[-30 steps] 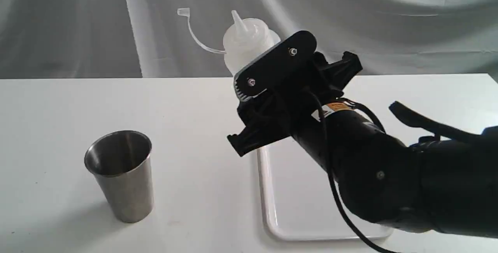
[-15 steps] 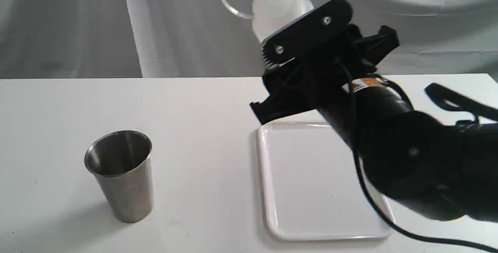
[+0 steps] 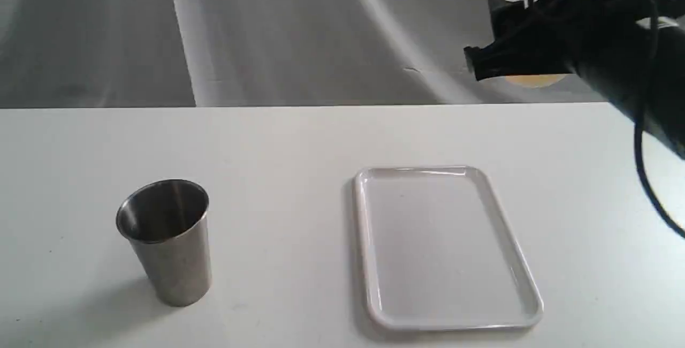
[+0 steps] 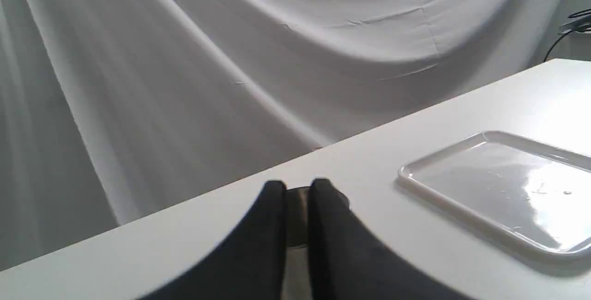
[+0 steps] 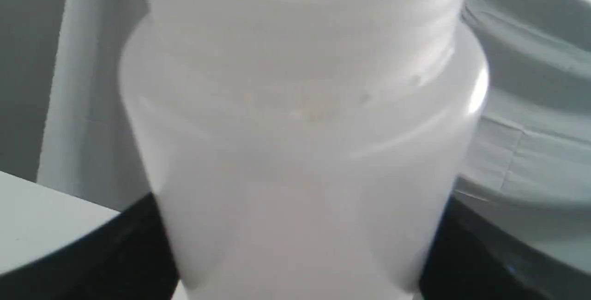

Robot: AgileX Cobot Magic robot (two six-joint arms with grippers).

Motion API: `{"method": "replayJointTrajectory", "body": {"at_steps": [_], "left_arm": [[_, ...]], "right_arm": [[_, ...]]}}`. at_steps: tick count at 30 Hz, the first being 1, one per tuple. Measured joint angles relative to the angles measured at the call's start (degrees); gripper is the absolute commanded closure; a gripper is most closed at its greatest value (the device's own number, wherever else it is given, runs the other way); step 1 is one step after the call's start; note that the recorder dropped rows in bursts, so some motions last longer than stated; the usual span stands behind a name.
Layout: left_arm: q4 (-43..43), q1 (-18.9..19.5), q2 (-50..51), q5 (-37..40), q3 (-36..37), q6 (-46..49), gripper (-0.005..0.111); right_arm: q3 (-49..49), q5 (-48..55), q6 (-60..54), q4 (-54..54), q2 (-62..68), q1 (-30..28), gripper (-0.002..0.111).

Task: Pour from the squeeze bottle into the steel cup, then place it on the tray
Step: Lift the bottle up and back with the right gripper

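Observation:
The squeeze bottle (image 5: 300, 129) fills the right wrist view, whitish and translucent, with the black fingers (image 5: 138, 249) of my right gripper (image 5: 295, 244) shut on either side of it. In the exterior view the right arm (image 3: 604, 43) is high at the top right; only the amber bottom of the squeeze bottle (image 3: 535, 80) shows below it. The steel cup (image 3: 163, 241) stands upright at the front left of the table. The white tray (image 3: 369, 241) lies flat to its right. My left gripper (image 4: 298, 194) is shut, holding nothing, with the steel cup (image 4: 295, 217) seen beyond its tips.
A white table (image 3: 299, 139) carries the cup and tray, and grey cloth (image 3: 267, 32) hangs behind it. The right arm's black cable (image 3: 642, 166) loops down at the right edge. The tray (image 4: 498, 184) appears beside the left gripper in the left wrist view.
My right arm has lifted the squeeze bottle up and to the right, from over the tray's far end to the top right corner. The tray now shows whole. The cup has not moved.

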Motion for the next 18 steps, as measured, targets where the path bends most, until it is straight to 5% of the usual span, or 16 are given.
{"method": "replayJointTrajectory", "body": {"at_steps": [6,18], "left_arm": [[0.0,0.0,0.0,0.0,0.0,0.0,0.098],[0.0,0.0,0.0,0.0,0.0,0.0,0.098]], "right_arm": [[-8.7,13.1,3.3,-0.6,0.4,-5.8,0.076],[-16.0,21.3,6.2,-1.9,8.7,-6.2,0.076]]}}
